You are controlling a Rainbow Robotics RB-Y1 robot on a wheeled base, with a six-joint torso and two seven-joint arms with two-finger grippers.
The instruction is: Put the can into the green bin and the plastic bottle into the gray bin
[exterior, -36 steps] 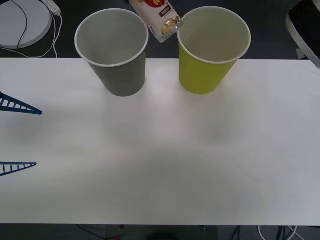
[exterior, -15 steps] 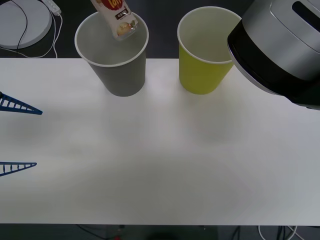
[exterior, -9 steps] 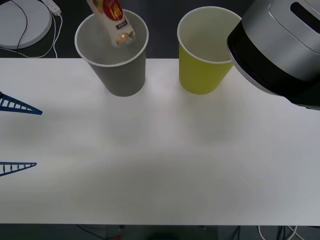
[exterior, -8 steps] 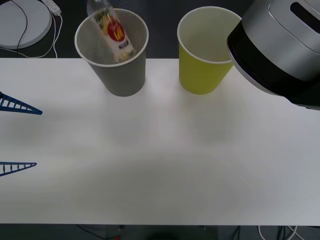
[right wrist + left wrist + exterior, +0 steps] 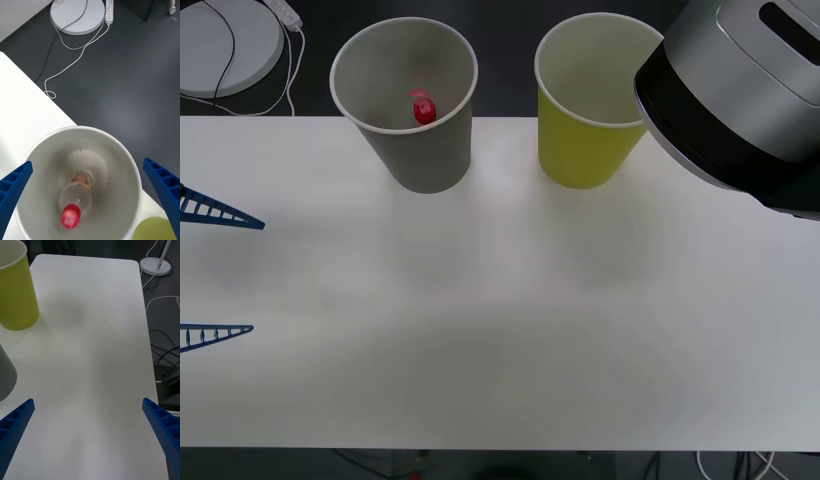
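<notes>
The plastic bottle (image 5: 77, 196) lies inside the gray bin (image 5: 45, 148), red cap (image 5: 423, 110) up. My right gripper (image 5: 87, 163) hangs open straight above that bin, its blue fingers apart and holding nothing. In the front view the gray bin (image 5: 420, 150) stands at the table's far edge, and the green bin (image 5: 585, 150) stands just to its right. The right arm's silver and black body (image 5: 740, 100) overlaps the green bin's right rim. My left gripper (image 5: 220, 272) is open at the table's left side, well away from both bins (image 5: 15, 292). The can is out of view.
The white table (image 5: 500, 320) ends just behind the two bins, with dark floor beyond. A round white base (image 5: 225, 45) with cables lies on that floor at the far left. The table's rounded far corner (image 5: 131, 266) shows in the left wrist view.
The bottle was carried left from between the bins to over the gray bin, then let go. It has dropped inside, so only its red cap shows from the front.
</notes>
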